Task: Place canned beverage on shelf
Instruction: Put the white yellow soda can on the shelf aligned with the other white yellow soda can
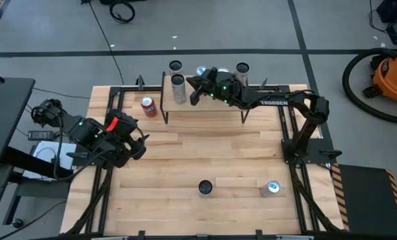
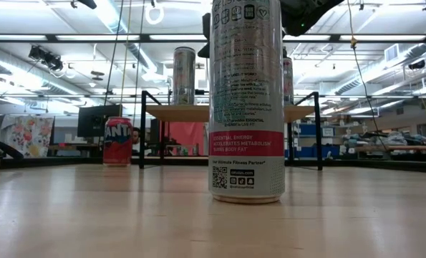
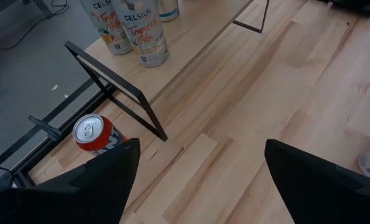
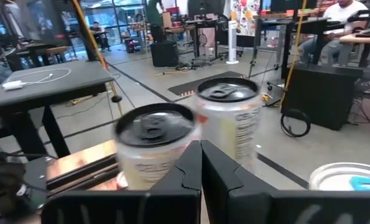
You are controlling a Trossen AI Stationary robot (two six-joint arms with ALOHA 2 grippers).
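Observation:
The shelf (image 1: 211,108) stands at the table's far edge on thin black legs. Several silver cans stand upright on it, among them one at its left end (image 1: 179,87) and one at its right end (image 1: 242,69). My right gripper (image 1: 193,93) reaches level over the shelf, shut, with its tips (image 4: 200,163) right at the near left can (image 4: 152,148); a second can (image 4: 229,115) stands behind. A red can (image 1: 149,107) stands on the table left of the shelf. My left gripper (image 1: 133,138) hovers open at the table's left, nearer the front edge than the red can (image 3: 92,133). My right gripper comes level from the table's right at the side of the near left can (image 4: 172,163), just under its rim, with fingers shut. The fingers themselves hide the spot, so I cannot tell whether they touch it. The can stands upright on the shelf.
Two more silver cans stand near the table's front edge, one in the middle (image 1: 205,189) and one to the right (image 1: 271,188); the middle one fills the low view (image 2: 246,100). The middle of the table (image 1: 211,153) is bare wood.

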